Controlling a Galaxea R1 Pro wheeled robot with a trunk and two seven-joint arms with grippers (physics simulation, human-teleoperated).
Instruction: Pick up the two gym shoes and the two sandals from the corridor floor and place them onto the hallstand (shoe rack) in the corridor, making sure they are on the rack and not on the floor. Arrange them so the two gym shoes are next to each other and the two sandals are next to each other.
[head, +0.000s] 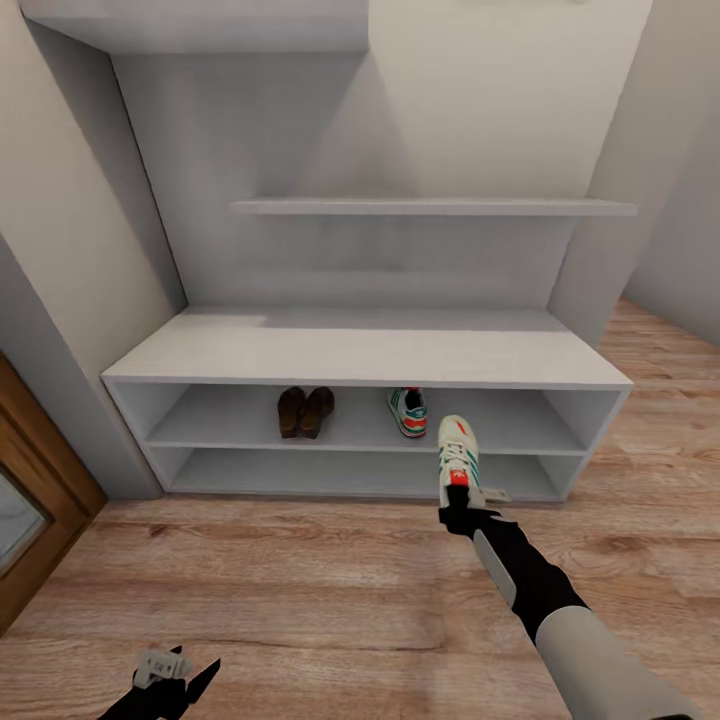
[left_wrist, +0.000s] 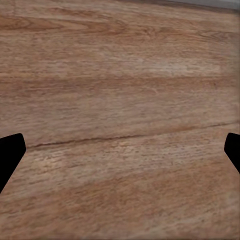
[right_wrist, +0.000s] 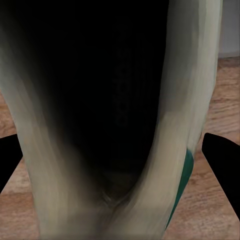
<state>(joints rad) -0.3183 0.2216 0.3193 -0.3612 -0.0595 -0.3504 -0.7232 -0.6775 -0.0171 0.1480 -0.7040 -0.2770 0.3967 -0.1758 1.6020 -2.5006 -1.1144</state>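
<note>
The pale hallstand (head: 360, 355) faces me in the head view. On its upper shoe shelf the two brown sandals (head: 305, 411) lie side by side, with one gym shoe (head: 407, 411) to their right. My right gripper (head: 458, 502) is shut on the other gym shoe (head: 458, 458) by its heel end and holds it above the corridor floor (head: 300, 580), toe toward the shelf, just in front of the rack. In the right wrist view that shoe's dark inside (right_wrist: 100, 100) sits between my fingers (right_wrist: 222, 155). Low on the left, my left gripper (head: 170, 672) is open over bare planks (left_wrist: 120, 75).
A brown wooden door (head: 30, 500) stands at the left edge beside a grey wall. Two wall shelves (head: 430, 207) hang above the bench top. The lower shoe shelf (head: 350, 475) holds nothing. Open plank floor lies at the right of the rack.
</note>
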